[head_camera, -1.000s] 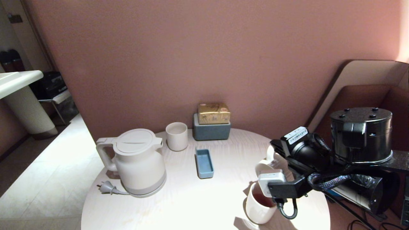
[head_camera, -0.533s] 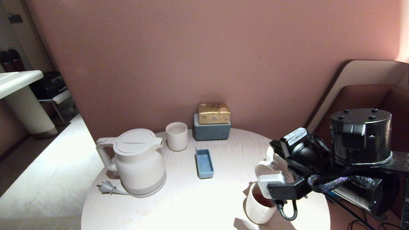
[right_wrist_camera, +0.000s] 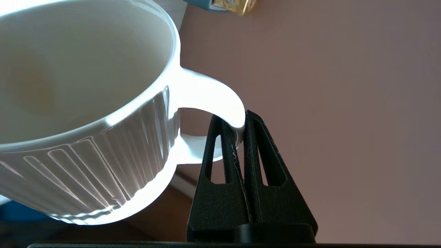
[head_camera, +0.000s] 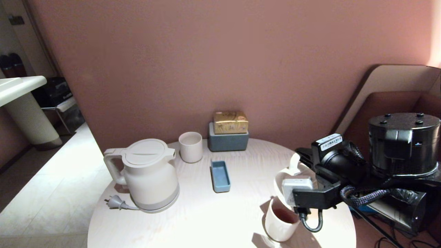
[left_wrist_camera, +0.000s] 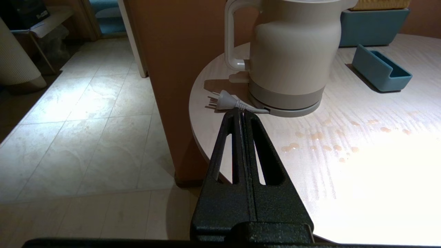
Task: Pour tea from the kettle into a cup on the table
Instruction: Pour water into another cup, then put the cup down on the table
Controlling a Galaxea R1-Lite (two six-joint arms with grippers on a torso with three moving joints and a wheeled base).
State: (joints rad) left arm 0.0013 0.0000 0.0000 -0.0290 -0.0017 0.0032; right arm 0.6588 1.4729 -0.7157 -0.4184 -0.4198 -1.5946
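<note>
While one kettle (head_camera: 148, 174) stands, three cups (head_camera: 190, 146) show.

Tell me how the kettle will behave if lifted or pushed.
The kettle looks bulky, so probably heavy if full; its level is hidden. Lifted by the side loop handle, its weight would likely hang off-centre and tilt it. Pushed, it may drag the grey base and loose plug along.
</note>
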